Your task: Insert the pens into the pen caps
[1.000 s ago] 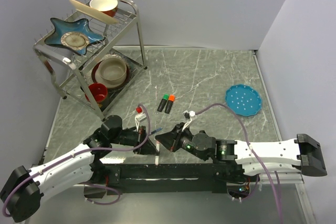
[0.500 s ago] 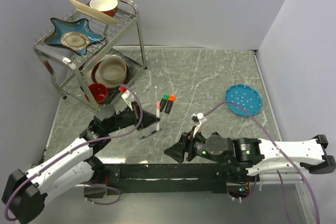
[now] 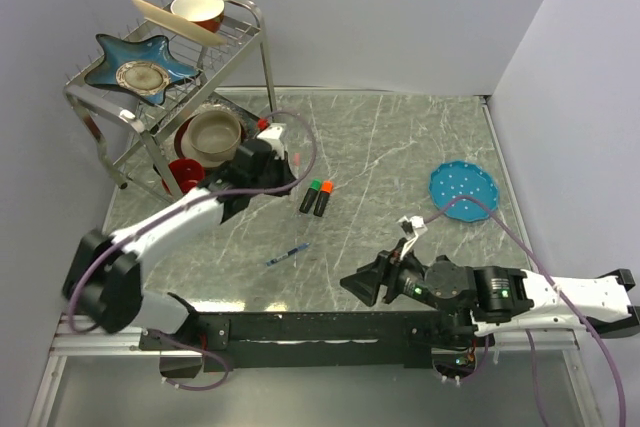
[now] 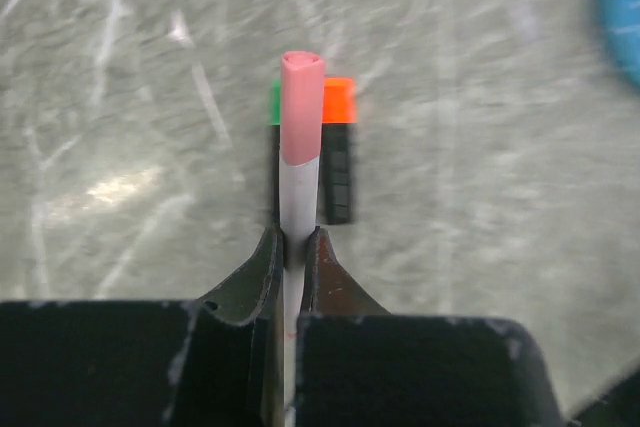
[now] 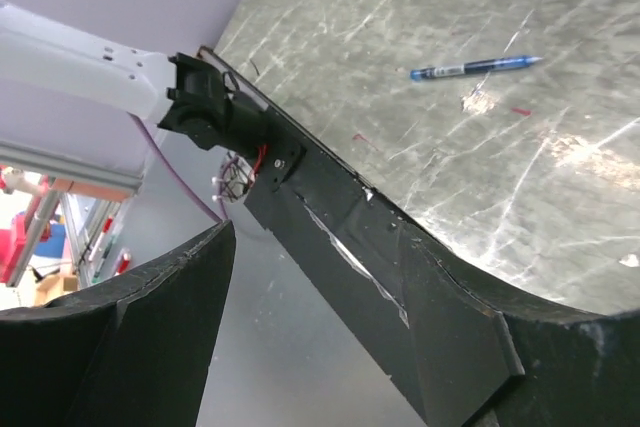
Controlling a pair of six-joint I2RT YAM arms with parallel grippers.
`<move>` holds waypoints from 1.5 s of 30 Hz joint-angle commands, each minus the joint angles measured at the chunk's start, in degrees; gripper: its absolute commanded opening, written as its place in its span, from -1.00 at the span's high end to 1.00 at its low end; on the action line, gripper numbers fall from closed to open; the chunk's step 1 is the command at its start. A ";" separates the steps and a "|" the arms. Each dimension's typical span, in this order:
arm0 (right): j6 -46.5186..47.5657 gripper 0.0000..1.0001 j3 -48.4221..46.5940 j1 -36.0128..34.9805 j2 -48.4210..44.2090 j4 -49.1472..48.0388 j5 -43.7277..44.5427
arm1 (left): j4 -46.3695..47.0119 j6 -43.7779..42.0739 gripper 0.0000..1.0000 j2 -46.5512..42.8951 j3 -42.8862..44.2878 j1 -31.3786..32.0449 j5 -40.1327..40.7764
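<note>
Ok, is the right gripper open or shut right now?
Open: in the right wrist view the right gripper has its two fingers standing wide apart, with nothing held between them.

Robot lab test cell. Plain pale partition walls (image 3: 400,17) box in a marble-look table (image 3: 400,142); black mounting rail (image 3: 300,329) along bottom of frame; aluminium framing (image 5: 60,172) and loose cabling (image 5: 232,179), right wrist view lower left.

two black markers (image 3: 309,198) (image 3: 322,201), one blue ballpoint (image 3: 288,254), one white-pink pen (image 4: 298,207), one blue plate (image 3: 464,190).
</note>
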State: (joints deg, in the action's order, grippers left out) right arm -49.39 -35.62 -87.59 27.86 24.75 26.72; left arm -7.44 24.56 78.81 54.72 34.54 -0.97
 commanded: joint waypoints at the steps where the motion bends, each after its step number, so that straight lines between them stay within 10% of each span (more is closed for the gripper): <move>1: 1.48 -0.45 -1.91 0.05 -4.38 1.95 4.56 | -6.44 -5.39 0.98 8.72 6.88 -1.58 2.73; 14: 2.01 -0.45 -1.55 0.05 -9.75 4.42 4.83 | -11.89 -7.42 0.83 26.22 14.80 -3.26 2.29; 19: 2.89 -0.43 -1.74 0.14 -9.22 3.81 5.18 | -12.68 -7.42 0.45 28.07 14.54 -3.69 1.68; 30: 2.99 -0.42 -1.13 0.05 -10.10 4.51 5.45 | -19.79 -9.96 -0.14 11.21 12.17 -1.69 -8.33; 45: -0.53 -0.33 1.42 0.05 -17.92 7.85 7.11 | -27.81 -12.87 -0.09 11.28 6.46 15.55 -0.78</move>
State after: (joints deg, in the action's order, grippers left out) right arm -47.99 -35.18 -87.61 11.55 31.73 31.11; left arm -35.35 13.32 87.57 62.46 50.50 -3.22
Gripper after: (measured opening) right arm 0.670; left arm 0.552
